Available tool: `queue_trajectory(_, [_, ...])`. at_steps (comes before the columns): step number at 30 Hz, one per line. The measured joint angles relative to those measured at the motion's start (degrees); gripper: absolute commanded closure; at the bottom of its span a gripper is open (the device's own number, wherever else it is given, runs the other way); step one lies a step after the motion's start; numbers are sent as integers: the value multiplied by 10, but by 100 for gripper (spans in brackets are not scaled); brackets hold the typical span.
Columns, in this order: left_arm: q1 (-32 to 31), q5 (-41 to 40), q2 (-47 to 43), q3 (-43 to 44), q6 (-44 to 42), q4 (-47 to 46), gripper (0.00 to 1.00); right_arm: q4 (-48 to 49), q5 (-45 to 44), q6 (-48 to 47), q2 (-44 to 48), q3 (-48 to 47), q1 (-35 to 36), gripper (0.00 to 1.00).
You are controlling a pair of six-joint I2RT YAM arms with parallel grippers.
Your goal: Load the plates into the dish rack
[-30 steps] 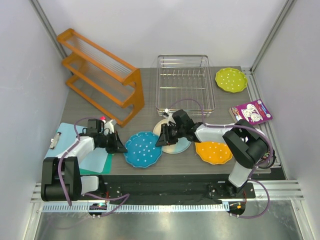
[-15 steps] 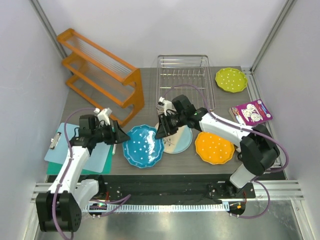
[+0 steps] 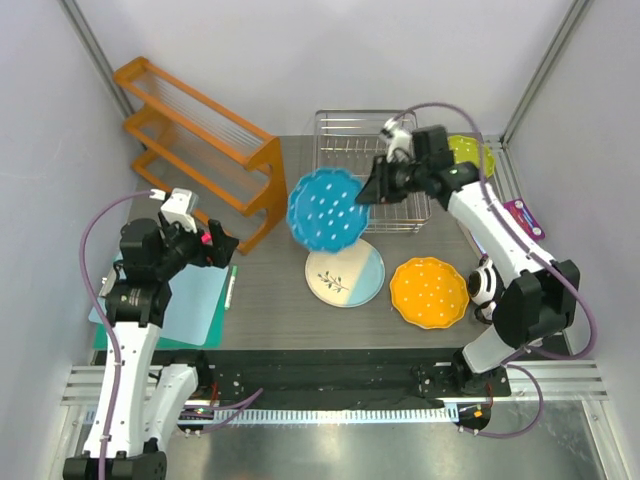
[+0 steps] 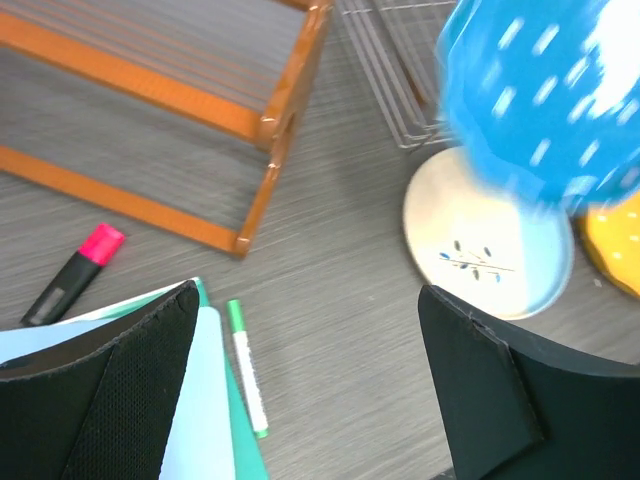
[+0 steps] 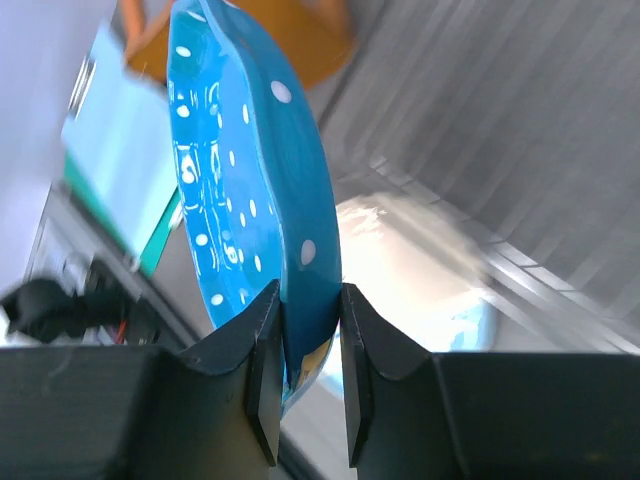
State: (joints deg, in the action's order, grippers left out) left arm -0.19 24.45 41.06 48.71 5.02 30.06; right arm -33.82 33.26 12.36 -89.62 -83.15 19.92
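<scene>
My right gripper (image 3: 373,189) is shut on the rim of the blue dotted plate (image 3: 327,208), which hangs tilted in the air just left of the dish rack's (image 3: 352,122) front corner. In the right wrist view the fingers (image 5: 258,365) pinch the blue plate (image 5: 250,190) from both sides. The cream leaf-sprig plate (image 3: 345,276) and the orange plate (image 3: 429,291) lie flat on the table. Behind my right arm the lime-green plate (image 3: 468,152) shows in part. My left gripper (image 3: 222,247) stands open over the table's left side, nothing between its fingers (image 4: 120,390).
An orange slatted shelf (image 3: 205,148) stands at the back left. Light-blue and teal sheets (image 3: 195,310) lie under my left arm, with a green marker (image 4: 245,365) and a pink highlighter (image 4: 75,275) beside them. A purple booklet (image 3: 525,212) lies at the right edge.
The right gripper has raised the blue plate off the table and carried it back toward the rack, keeping its face up. The left gripper has opened and drawn back to the left.
</scene>
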Motion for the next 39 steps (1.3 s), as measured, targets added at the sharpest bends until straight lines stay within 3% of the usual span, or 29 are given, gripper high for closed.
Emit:
queue_trajectory(7, [-1, -36, 13, -36, -7, -10, 12, -15, -68, -2, -20, -110, -129, 99])
queue_trajectory(14, [-1, -38, 30, -48, 5, -23, 12, -13, -207, -2, -119, -253, -133, 99])
queue_trajectory(17, [-1, -23, 31, -48, 5, -28, 3, -16, -254, -2, -170, -309, -136, 99])
queue_trajectory(21, [-1, -5, 27, -50, 5, -34, 3, -18, -297, -2, -228, -366, -153, 99])
queue_trajectory(32, [-1, 3, 22, -65, 5, -37, 3, -28, -399, -26, -320, -437, -212, 99])
queue_trajectory(39, [-1, 5, 33, -65, 6, -37, 2, -32, -422, -41, -354, -471, -211, 99])
